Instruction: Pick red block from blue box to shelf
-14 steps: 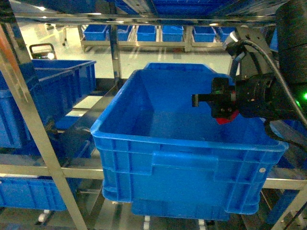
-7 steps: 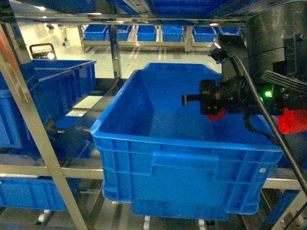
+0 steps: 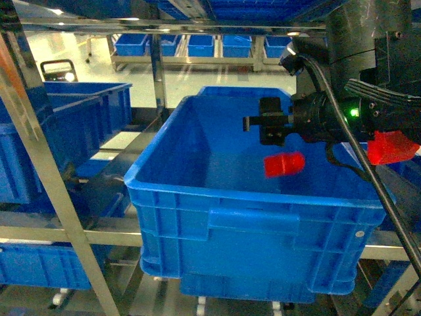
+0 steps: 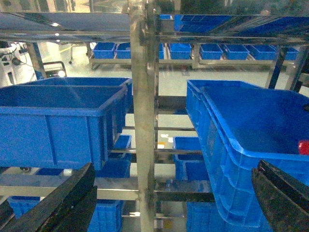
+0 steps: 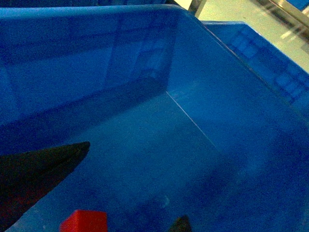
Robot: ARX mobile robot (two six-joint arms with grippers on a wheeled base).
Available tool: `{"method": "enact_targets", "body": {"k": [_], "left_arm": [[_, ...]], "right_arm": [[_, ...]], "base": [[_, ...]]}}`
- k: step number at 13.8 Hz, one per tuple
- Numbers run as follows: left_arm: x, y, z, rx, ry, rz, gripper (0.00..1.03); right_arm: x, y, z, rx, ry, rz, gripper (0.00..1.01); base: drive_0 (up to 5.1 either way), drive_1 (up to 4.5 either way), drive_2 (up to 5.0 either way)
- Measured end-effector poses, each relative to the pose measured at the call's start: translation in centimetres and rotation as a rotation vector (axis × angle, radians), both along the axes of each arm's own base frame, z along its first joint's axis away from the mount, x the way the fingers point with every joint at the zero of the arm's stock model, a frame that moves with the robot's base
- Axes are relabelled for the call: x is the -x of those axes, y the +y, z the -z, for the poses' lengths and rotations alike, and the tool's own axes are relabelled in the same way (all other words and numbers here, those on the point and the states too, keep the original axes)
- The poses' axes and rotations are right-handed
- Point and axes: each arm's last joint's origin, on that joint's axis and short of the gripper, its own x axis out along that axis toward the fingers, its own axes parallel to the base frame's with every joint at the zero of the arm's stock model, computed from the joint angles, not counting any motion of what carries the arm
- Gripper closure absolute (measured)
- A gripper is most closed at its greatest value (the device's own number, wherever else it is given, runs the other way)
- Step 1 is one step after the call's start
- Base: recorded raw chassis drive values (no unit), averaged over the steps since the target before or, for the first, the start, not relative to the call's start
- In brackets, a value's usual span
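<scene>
Since a second ago the red block is no longer sitting between the fingers of the right gripper; it is now showing free below them, inside the dark blue crate on the shelf, while the gripper is moving away to the left. The jaws are standing apart with nothing between them, so the block is released. In the right wrist view the block is lying low, between the two dark fingertips. Whether it is already resting on the crate floor or still dropping cannot be told.

The risk is probably that the block is bouncing or rolling on the smooth floor, or that a finger is touching it during the retreat and pushing it aside. The arm cable is also hanging near the crate's right rim and could be catching there.

For moving, the crate walls are closing the sides, and a shelf rail is running just above the arm, so the free way out seems upward only a little, then backward. The left gripper is waiting wide open, well apart, in front of a shelf post.
</scene>
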Motion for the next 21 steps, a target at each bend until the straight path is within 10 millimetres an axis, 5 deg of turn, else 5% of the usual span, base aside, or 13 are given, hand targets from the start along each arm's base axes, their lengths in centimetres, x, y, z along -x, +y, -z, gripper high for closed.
{"method": "enact_targets", "body": {"k": [3,4,12,14,17,21], "left_arm": [[0.0,0.0,0.0,0.0,0.0,0.0,0.05],[0.0,0.0,0.0,0.0,0.0,0.0,0.05],[0.0,0.0,0.0,0.0,0.001,0.0,0.05],[0.0,0.0,0.0,0.0,0.0,0.0,0.05],[0.0,0.0,0.0,0.0,0.0,0.0,0.05],[0.0,0.0,0.0,0.0,0.001,0.0,0.05]], "right_arm": [[1.7,-0.5,0.5,-0.015,0.015,-0.009,0.07],[2.7,-0.8,0.2,-0.029,0.007,-0.01,0.02],[14.2,-8.3,-4.5,-0.193,-0.049,0.027,0.03],[18.1,-9.9,-6.9,-0.197,-0.1,0.045,0.03],[22.8,-12.5,-11.8,0.031,-0.375,0.219,0.03],[24.5,-14.9,-10.4,0.195,-0.356,0.373,0.03]], "base": [[0.0,0.0,0.0],[0.0,0.0,0.0],[0.0,0.0,0.0],[0.0,0.0,0.0],[0.0,0.0,0.0],[0.0,0.0,0.0]]}}
